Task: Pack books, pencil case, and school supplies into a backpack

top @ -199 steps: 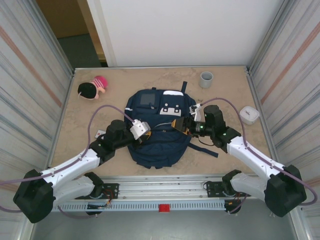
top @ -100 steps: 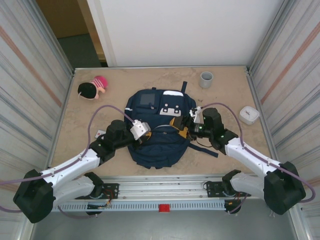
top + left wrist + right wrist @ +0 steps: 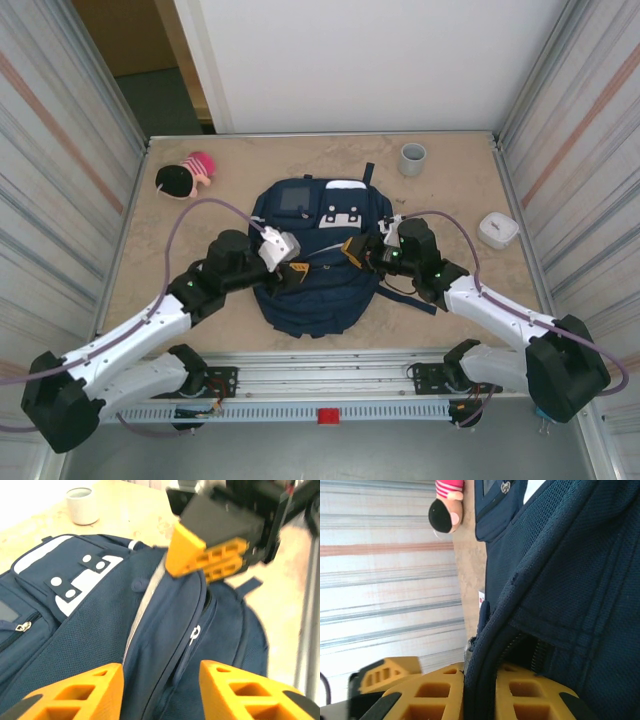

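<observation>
The backpack lies mid-way on the worktop, its zip opening running 9-to-3 o'clock. The right gripper is clenched on the opening's lip at the 3 o'clock end (fabric pinched inside). The left gripper, released and empty, hovers at the 9 o'clock end, nearer the free lip.

Your top external camera looks steeply down from above and behind the two arm bases, far enough back to take in the whole table with the backpack at its middle. Your left wrist camera sits low and very close over that backpack, with the left gripper at its bottom edge, and faces across the fabric toward the right gripper and the grey cup. Your right wrist camera is rolled on its side and nearer still, looking the opposite way along the same stretch of backpack toward the doll.
</observation>
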